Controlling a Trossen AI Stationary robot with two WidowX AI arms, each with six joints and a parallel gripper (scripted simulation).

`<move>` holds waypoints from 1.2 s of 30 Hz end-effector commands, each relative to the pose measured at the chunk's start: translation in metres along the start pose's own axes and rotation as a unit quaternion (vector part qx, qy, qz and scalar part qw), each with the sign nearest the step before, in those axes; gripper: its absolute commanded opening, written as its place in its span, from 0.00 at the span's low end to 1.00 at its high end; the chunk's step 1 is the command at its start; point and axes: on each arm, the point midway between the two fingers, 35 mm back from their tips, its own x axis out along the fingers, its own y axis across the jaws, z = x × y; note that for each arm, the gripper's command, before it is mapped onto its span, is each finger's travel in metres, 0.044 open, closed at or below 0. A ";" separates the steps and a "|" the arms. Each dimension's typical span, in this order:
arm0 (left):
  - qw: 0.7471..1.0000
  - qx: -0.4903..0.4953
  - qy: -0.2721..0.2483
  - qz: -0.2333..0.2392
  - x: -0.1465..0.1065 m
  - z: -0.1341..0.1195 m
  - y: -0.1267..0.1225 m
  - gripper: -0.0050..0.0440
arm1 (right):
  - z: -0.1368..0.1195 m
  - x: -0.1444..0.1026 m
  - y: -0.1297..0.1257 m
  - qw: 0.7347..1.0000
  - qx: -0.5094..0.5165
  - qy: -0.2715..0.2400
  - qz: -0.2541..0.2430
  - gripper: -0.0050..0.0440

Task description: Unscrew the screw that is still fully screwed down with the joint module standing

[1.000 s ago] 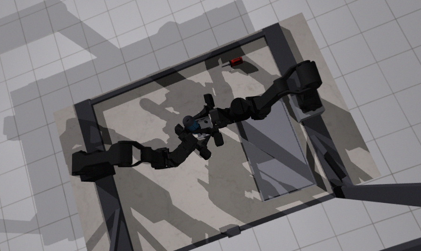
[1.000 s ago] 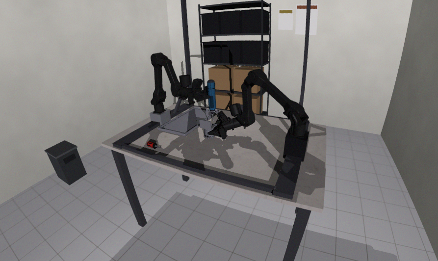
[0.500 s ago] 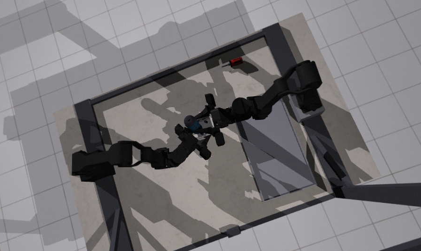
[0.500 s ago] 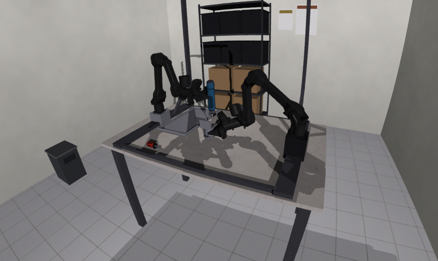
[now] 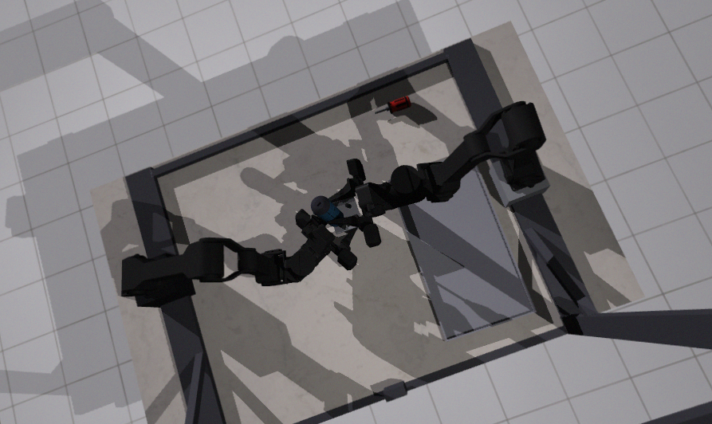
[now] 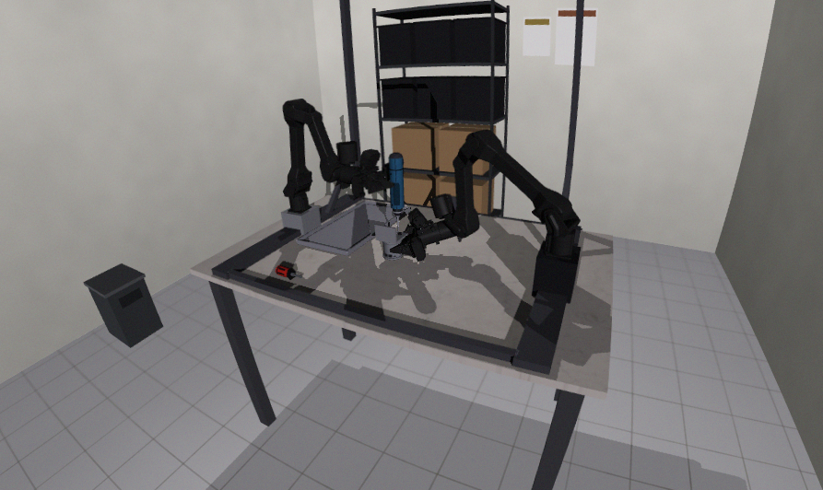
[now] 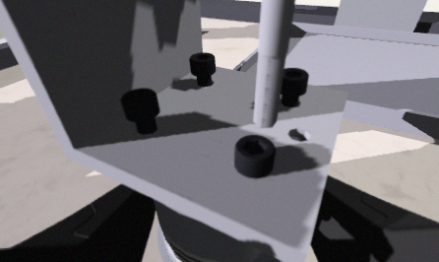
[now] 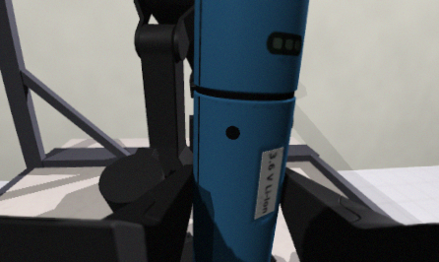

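The right claw [image 5: 331,210] [image 6: 391,179] [image 8: 235,174] pinches the upright screwdriver [image 5: 326,210] [image 6: 396,188] [image 7: 275,39] [image 8: 243,115]; the left claw [image 6: 397,247] [image 7: 222,173] grips the joint module [image 6: 388,250] [image 7: 194,231]. The seated screw [image 7: 254,160] sits just below the tip, on the left wrist camera's side, so the right arm probably shifts that way, then presses down.

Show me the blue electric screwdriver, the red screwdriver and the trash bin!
Blue electric screwdriver [image 5: 328,211] [image 6: 396,182] [image 7: 273,74] [image 8: 240,118]: top, exterior and right wrist views, blue barrel; left wrist view, shaft.
Red screwdriver [image 5: 400,104] [image 6: 282,271]: top and exterior views, handle.
Trash bin [image 6: 119,310]: exterior view, front.
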 end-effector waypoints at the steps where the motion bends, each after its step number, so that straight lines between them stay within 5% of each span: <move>1: 1.000 -0.006 -0.007 -0.002 0.000 0.008 -0.003 0.60 | 0.020 0.007 0.000 1.000 0.001 -0.030 0.000 0.43; 36: 1.000 -0.006 -0.007 -0.002 0.000 0.008 -0.003 0.60 | -0.017 0.000 0.000 1.000 0.000 -0.027 0.000 0.43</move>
